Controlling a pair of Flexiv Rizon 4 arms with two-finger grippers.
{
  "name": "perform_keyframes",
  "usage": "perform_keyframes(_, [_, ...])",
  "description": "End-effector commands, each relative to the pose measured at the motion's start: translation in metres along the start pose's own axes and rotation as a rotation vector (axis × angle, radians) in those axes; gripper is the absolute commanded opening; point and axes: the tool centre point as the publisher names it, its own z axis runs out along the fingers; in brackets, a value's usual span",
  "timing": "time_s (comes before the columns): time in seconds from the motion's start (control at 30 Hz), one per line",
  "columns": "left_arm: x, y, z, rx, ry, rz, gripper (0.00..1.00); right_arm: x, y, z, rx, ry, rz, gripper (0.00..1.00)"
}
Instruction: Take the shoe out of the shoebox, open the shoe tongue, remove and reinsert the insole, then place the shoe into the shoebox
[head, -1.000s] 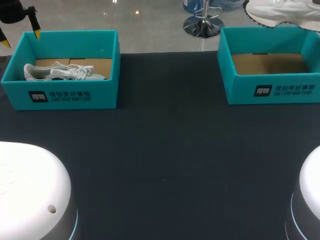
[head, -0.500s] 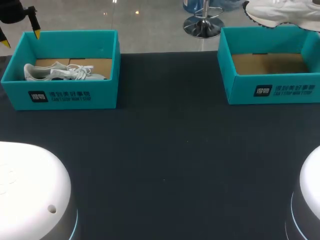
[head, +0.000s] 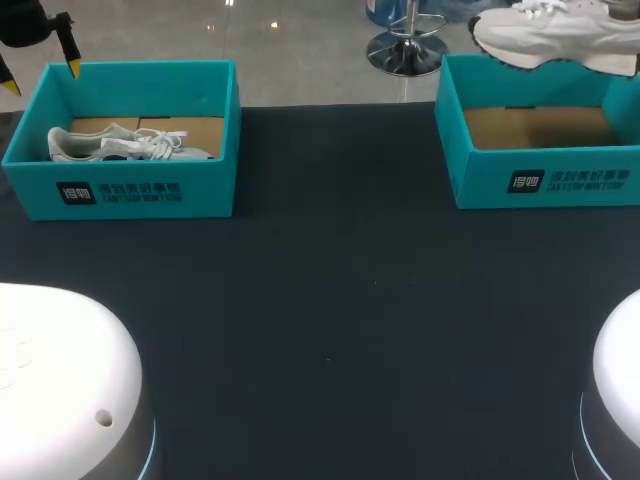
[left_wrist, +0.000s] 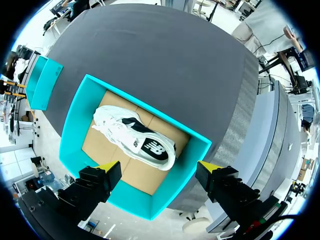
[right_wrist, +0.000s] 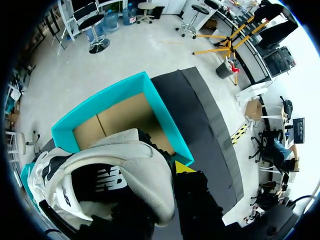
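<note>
Big dark table (head: 330, 300) takes up most of the head view, with my two white arm bases (head: 60, 380) bulging in at the near corners. Two teal boxes sit at the far side, well apart. The left shoebox (head: 120, 190) has a pale shoe (head: 125, 145) lying on its cardboard floor. The right shoebox (head: 545, 180) shows only bare cardboard.

The lifted shoe (head: 555, 35) (white, chunky dark-lugged sole) hangs in the air over the right shoebox's far rim, sole down, not touching the box.

From the right wrist, that shoe fills the space in front of the camera and blocks part of the box below. The right gripper (right_wrist: 175, 176) has one yellow-tipped finger against the outside of the heel. The other is hidden behind the collar, so it looks like it's pinching the heel, and the shoe is off the ground.

The left gripper (left_wrist: 159, 166) hovers high over the left shoebox with its fingers spread wide, holding nothing.
</note>
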Motion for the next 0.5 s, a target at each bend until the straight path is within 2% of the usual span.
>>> perform_keyframes(0.03, [0.000,0.000,0.000,-0.001,0.002,0.001,1.00,0.003,-0.035,-0.006,-0.060,-0.008,0.000,0.00])
perform_keyframes(0.23, [0.000,0.000,0.000,-0.001,0.002,0.001,1.00,0.006,-0.070,-0.010,-0.070,-0.012,-0.032,0.00])
perform_keyframes(0.5, [0.000,0.000,0.000,-0.001,0.002,0.001,1.00,0.006,-0.126,-0.022,-0.075,-0.012,-0.055,0.00])
